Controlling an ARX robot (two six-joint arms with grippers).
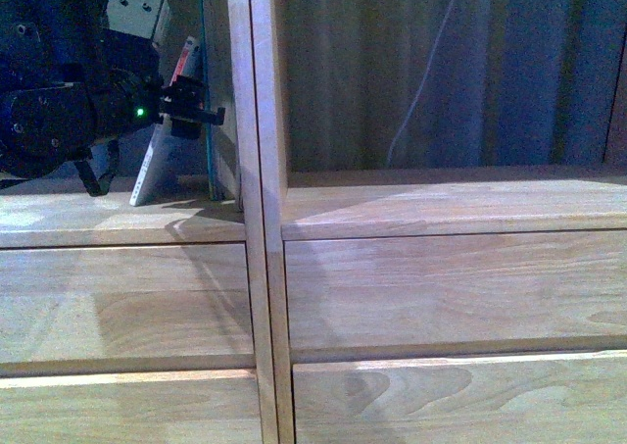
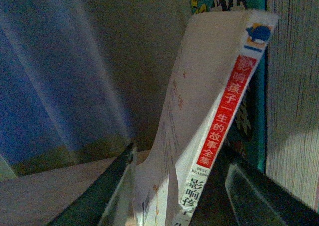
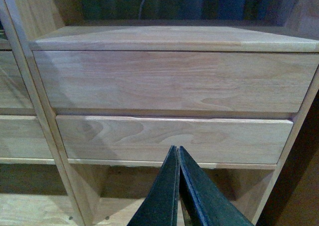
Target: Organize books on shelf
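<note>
The left gripper (image 2: 177, 186) has its open fingers either side of the paperback (image 2: 199, 126), which leans in the shelf's (image 1: 257, 268) left compartment against the teal book (image 1: 206, 101) by the central upright; its red-and-white spine reads "BEST READING" with Chinese characters; the right gripper (image 3: 178, 186), fingers pressed together and empty, faces the drawer fronts (image 3: 174, 81).

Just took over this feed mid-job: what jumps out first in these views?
The left hand sits in the left open compartment of the tall light-wood shelf, its fingers either side of a leaning pale paperback with a red-and-white spine. A slim teal-edged book stands beside the central upright. The right hand, fingers together, faces the flat drawer fronts.
</note>
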